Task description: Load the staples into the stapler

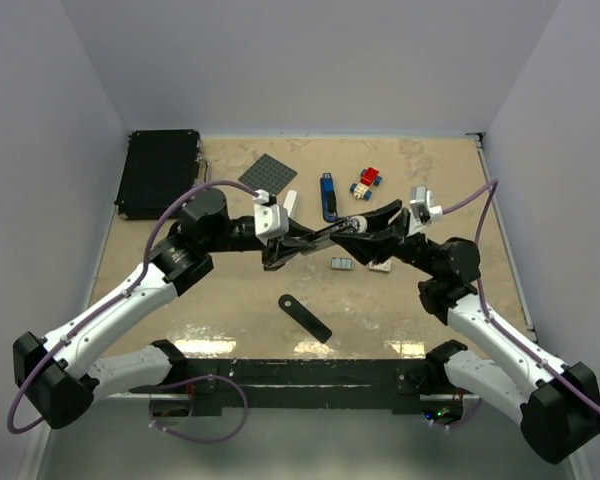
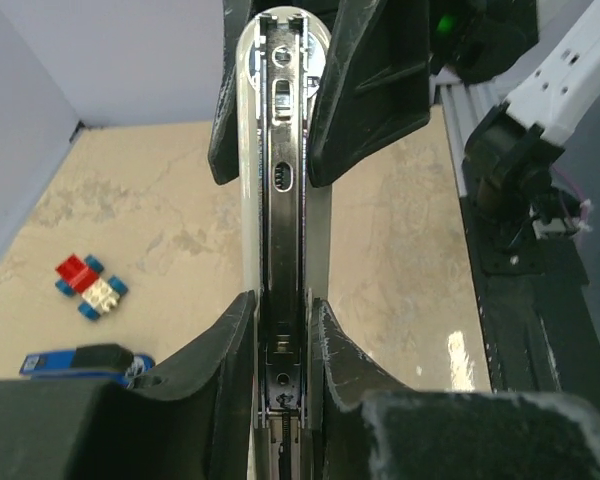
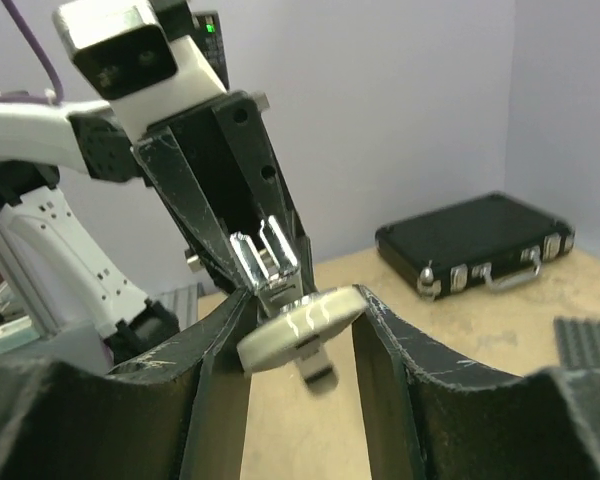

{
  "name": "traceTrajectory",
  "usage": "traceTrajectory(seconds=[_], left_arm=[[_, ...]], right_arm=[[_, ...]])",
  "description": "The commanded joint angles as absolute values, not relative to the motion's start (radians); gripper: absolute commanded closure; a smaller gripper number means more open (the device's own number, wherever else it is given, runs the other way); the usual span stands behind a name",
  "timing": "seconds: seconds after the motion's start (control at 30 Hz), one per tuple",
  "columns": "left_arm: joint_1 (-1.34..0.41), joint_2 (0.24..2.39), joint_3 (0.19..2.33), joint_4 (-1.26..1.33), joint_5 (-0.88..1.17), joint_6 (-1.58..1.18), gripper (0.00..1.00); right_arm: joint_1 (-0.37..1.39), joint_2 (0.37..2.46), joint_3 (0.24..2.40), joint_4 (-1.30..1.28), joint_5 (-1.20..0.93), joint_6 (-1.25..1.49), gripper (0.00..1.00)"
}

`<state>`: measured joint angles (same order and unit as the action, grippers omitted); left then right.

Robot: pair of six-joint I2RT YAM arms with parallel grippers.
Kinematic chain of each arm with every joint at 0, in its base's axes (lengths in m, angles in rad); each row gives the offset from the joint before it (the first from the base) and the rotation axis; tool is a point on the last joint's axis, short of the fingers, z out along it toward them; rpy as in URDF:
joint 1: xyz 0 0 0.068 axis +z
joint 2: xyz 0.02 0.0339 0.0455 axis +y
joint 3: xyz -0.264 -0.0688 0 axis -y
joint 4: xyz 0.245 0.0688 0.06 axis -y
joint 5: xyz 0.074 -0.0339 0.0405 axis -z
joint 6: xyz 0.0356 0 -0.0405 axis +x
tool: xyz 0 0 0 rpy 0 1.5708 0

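The stapler (image 1: pixel 332 232) is held in the air between both grippers, above the table's middle. My left gripper (image 2: pixel 282 300) is shut on its rear end; its open metal channel (image 2: pixel 280 180) runs away from the camera. My right gripper (image 3: pixel 300 315) is opening around the stapler's rounded white front end (image 3: pixel 298 325). In the top view the left gripper (image 1: pixel 298 243) and right gripper (image 1: pixel 370 228) face each other. The staples lie on the table just below as a grey piece (image 1: pixel 341 263) and a white piece (image 1: pixel 379 266).
A flat black bar (image 1: pixel 305 317) lies near the front. A blue stapler-like object (image 1: pixel 328 196), a toy-brick car (image 1: pixel 367 180) and a grey studded plate (image 1: pixel 268 175) lie further back. A black case (image 1: pixel 160 172) sits at the back left.
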<state>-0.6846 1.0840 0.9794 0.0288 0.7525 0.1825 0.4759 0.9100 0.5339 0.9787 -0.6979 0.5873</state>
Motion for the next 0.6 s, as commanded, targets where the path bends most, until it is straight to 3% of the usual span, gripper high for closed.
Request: traceTrajectory(seconds=[0.0,0.07,0.17,0.33,0.43,0.5,0.57], left_arm=[[-0.664,1.080,1.012,-0.190,0.563,0.350,1.00],[-0.652,1.100,1.014,-0.245,0.490,0.379,1.00],[-0.646,1.140,1.015,-0.356,0.378,0.413,1.00],[-0.646,1.235,1.000,-0.505,0.247,0.468,1.00],[-0.646,1.310,0.996,-0.541,0.196,0.488,1.00],[-0.646,1.348,0.997,-0.546,0.184,0.492,1.00],[-0.647,1.402,0.996,-0.542,0.186,0.495,1.00]], right_arm=[[0.477,0.867,0.497,0.885,-0.669,0.542,0.45],[0.477,0.824,0.482,0.768,-0.632,0.494,0.36],[0.476,0.773,0.509,0.525,-0.485,0.422,0.34],[0.476,0.721,0.538,0.283,-0.272,0.388,0.13],[0.476,0.729,0.554,0.163,-0.130,0.411,0.11],[0.476,0.744,0.581,0.109,-0.066,0.454,0.02],[0.476,0.762,0.595,0.074,-0.038,0.488,0.01]])
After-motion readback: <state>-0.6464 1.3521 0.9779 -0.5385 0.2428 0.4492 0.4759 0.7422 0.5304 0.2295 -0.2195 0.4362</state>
